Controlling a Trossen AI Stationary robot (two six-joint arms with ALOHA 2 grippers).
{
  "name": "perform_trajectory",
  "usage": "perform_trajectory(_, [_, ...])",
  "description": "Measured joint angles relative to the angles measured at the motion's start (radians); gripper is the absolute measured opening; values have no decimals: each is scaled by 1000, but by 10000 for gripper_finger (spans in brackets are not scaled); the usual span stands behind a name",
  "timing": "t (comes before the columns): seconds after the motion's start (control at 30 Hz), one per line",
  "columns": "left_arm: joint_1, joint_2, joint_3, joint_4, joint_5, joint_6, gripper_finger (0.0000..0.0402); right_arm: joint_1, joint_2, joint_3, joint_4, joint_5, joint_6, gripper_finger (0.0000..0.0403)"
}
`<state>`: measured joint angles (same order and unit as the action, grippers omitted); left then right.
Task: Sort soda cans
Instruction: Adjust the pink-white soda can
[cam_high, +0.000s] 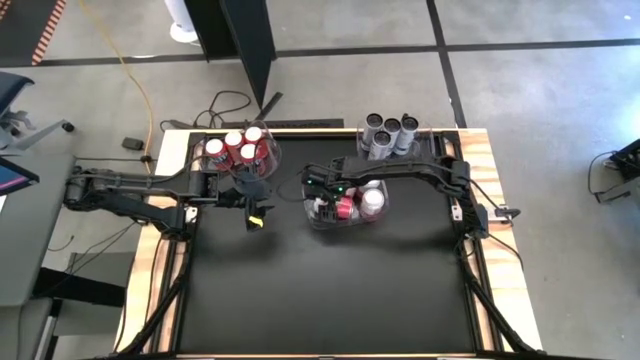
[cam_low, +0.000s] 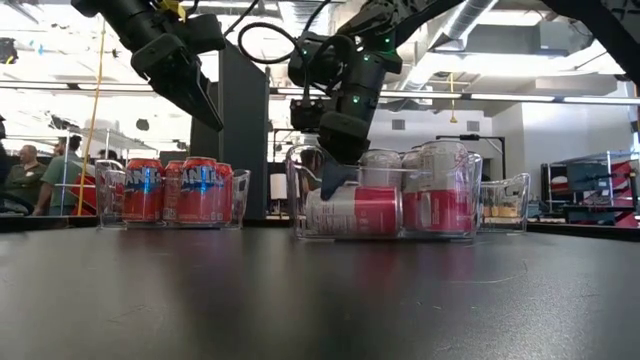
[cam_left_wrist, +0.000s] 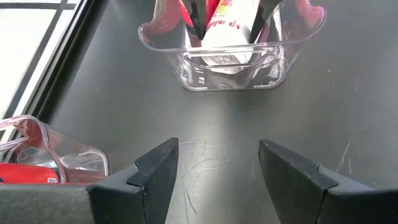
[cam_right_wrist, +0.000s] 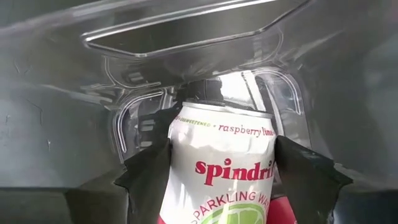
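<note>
- Left bin (cam_high: 262, 135) at 11 o'clock on the table holds upright red cans (cam_high: 240, 148), touching one another.
- Left gripper (cam_high: 253, 203) hangs just beside that bin, toward the table's middle, raised off the surface. Its fingers (cam_left_wrist: 155, 177) are spread with nothing between them – bare tabletop shows in the gap.
- Middle bin (cam_high: 318, 222) sits near 12 o'clock. Right gripper (cam_high: 322, 196) reaches down into it, and its fingers (cam_right_wrist: 149, 171) stand open around a pink-and-white can (cam_right_wrist: 221, 168).
- The relation that counts: this can lies on its side, long axis level and pointing away from the right wrist – any lift out has to clear the bin wall (cam_right_wrist: 186, 37) ahead of the can's end.
- The right arm is at the can; the left is well apart from it.
- More pink-and-white cans (cam_high: 372, 200) stand in the same bin.
- Right bin (cam_high: 425, 148) at 1 o'clock holds grey cans (cam_high: 388, 132), upright.
- Hard to make out: from above, the right arm covers this can, so the number of cans under it is unclear. The can rests on the bin floor.
</note>
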<state>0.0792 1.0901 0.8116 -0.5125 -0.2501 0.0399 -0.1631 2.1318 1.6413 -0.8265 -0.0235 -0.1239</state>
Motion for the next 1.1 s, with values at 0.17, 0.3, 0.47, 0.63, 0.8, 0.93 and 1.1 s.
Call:
perform_trajectory(0.17, [0,0,0,-1,0,0,219,4,6,1,1,2,-12,273])
perform_trajectory(0.3, [0,0,0,-1,1,0,219,5,-6,1,-3,12,-5,233])
perform_trajectory(0.47, [0,0,0,-1,1,0,219,14,-10,44,-40,12,-10,180])
perform_trajectory(0.63, [0,0,0,-1,1,-1,219,28,-8,97,-70,18,-24,155])
perform_trajectory(0.8, [0,0,0,-1,1,0,219,39,-4,143,-109,31,-34,133])
perform_trajectory(0.93, [0,0,0,-2,1,0,219,52,-1,174,-149,33,-86,133])
perform_trajectory(1.1, [0,0,0,-2,1,1,219,83,0,218,-177,29,-120,191])
